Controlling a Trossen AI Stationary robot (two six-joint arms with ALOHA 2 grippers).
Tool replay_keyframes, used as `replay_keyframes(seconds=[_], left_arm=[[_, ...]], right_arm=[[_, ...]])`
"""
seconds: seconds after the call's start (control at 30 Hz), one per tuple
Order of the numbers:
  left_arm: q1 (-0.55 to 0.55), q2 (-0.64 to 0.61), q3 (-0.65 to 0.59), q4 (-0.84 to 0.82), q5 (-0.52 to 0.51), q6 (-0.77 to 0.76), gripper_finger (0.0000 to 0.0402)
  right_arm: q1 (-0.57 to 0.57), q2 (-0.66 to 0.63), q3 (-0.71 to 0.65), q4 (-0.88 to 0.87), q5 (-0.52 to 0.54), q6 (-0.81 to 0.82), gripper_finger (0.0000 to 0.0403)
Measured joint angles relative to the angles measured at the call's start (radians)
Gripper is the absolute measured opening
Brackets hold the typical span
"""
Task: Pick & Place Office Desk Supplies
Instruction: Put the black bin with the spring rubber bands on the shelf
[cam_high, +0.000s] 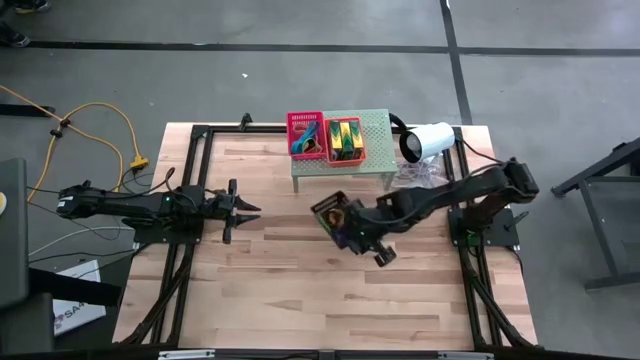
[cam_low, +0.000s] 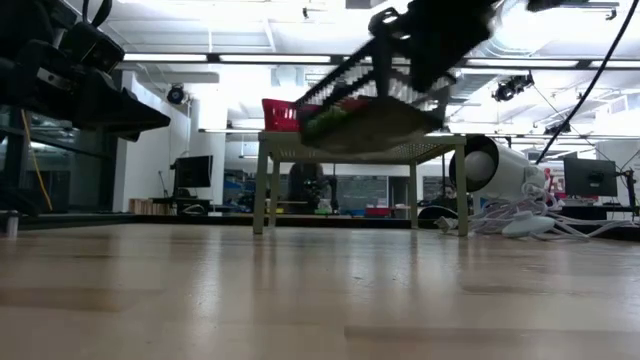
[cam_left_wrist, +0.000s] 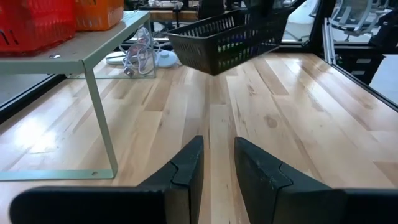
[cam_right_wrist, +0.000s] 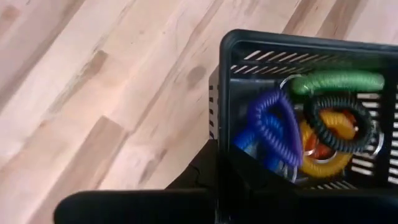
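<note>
A black mesh basket (cam_high: 333, 216) hangs above the middle of the table with my right gripper (cam_high: 352, 228) shut on it. Inside lie coiled loops: green (cam_right_wrist: 339, 82), blue (cam_right_wrist: 273, 127), black (cam_right_wrist: 339, 121) and yellow (cam_right_wrist: 318, 158). In the low view the basket (cam_low: 365, 105) floats tilted, well above the wood. My left gripper (cam_high: 250, 210) waits at the table's left, open and level, with nothing between its fingers (cam_left_wrist: 186, 171). A red basket (cam_high: 305, 133) and an orange basket (cam_high: 345, 138) with yellow-and-green pieces stand on the pale-green shelf (cam_high: 372, 125). My right gripper pinches one side wall of the black basket at its rim (cam_right_wrist: 217, 146), near a corner. The fingers come slanting down from the table's right. The gripper's own body hides the fingertips. The basket is lifted clear of the table and tilted, the loops still inside.
A white cylindrical lamp (cam_high: 425, 142) with a bundle of white cable (cam_low: 520, 222) lies at the back right beside the shelf. The shelf's legs (cam_left_wrist: 102, 124) stand on the far middle of the table. Bare wood (cam_high: 330, 300) stretches across the near half.
</note>
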Motion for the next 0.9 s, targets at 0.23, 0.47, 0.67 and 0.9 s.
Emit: replay_keyframes(seconds=[0.23, 0.47, 0.67, 0.9], left_arm=[[0.000, 0.006, 0.000, 0.010, 0.001, 0.000, 0.0084], [0.000, 0.007, 0.000, 0.010, 0.001, 0.000, 0.0084], [0.000, 0.006, 0.000, 0.011, 0.001, 0.000, 0.0084], [0.000, 0.007, 0.000, 0.010, 0.001, 0.000, 0.0084]], right_arm=[[0.083, -0.041, -0.001, -0.101, 0.057, 0.189, 0.0003], [0.147, -0.079, -0.001, -0.219, 0.137, 0.382, 0.0003], [0.157, -0.132, -0.001, -0.308, 0.167, 0.531, 0.0003], [0.156, -0.209, -0.001, -0.424, 0.254, 0.652, 0.0003]])
